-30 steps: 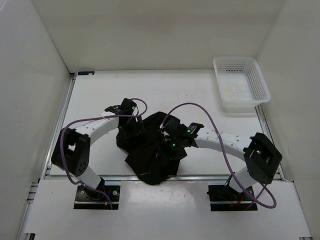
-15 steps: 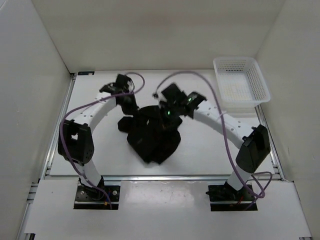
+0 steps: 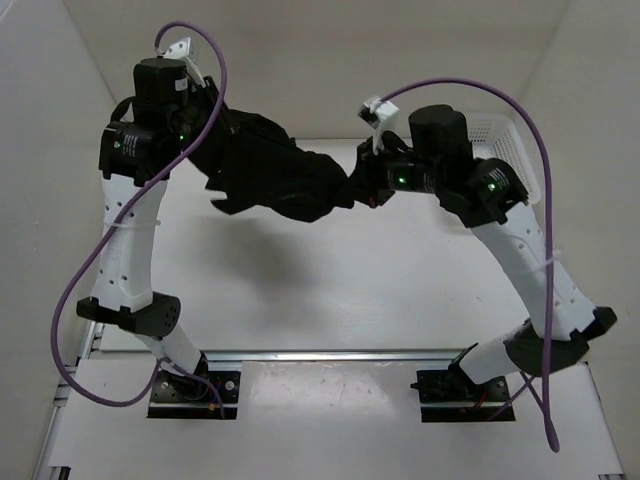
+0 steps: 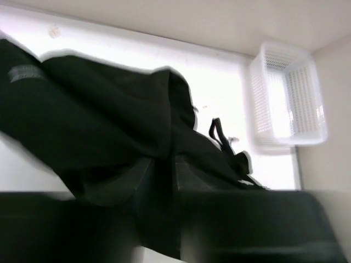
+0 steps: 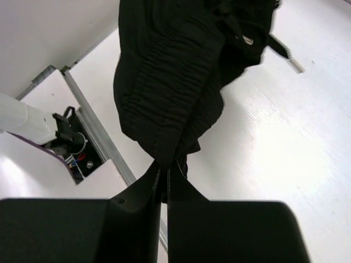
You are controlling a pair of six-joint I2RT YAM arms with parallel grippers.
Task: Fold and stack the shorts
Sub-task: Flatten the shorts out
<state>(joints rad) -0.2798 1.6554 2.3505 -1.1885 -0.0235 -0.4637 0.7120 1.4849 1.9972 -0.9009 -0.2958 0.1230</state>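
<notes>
The black shorts point(image 3: 275, 172) hang bunched in the air between both grippers, high above the white table point(image 3: 330, 290). My left gripper point(image 3: 222, 130) is partly open at their left end; in the left wrist view the fabric point(image 4: 98, 126) runs down into the partly open jaws of that gripper point(image 4: 164, 181). My right gripper point(image 3: 362, 185) is shut on their right end; in the right wrist view the gathered waistband point(image 5: 164, 93) hangs from that gripper point(image 5: 164, 174), with the jaws pinched on it. A drawstring point(image 5: 282, 52) dangles free.
A white basket point(image 3: 500, 140) stands at the table's back right corner, partly behind my right arm; it also shows in the left wrist view point(image 4: 288, 101). The table's metal rail point(image 5: 98, 131) and the arm bases run along the near edge.
Both arms have risen steeply and spread apart, lifting the shorts off the table's middle and stretching them in the air toward the back.
</notes>
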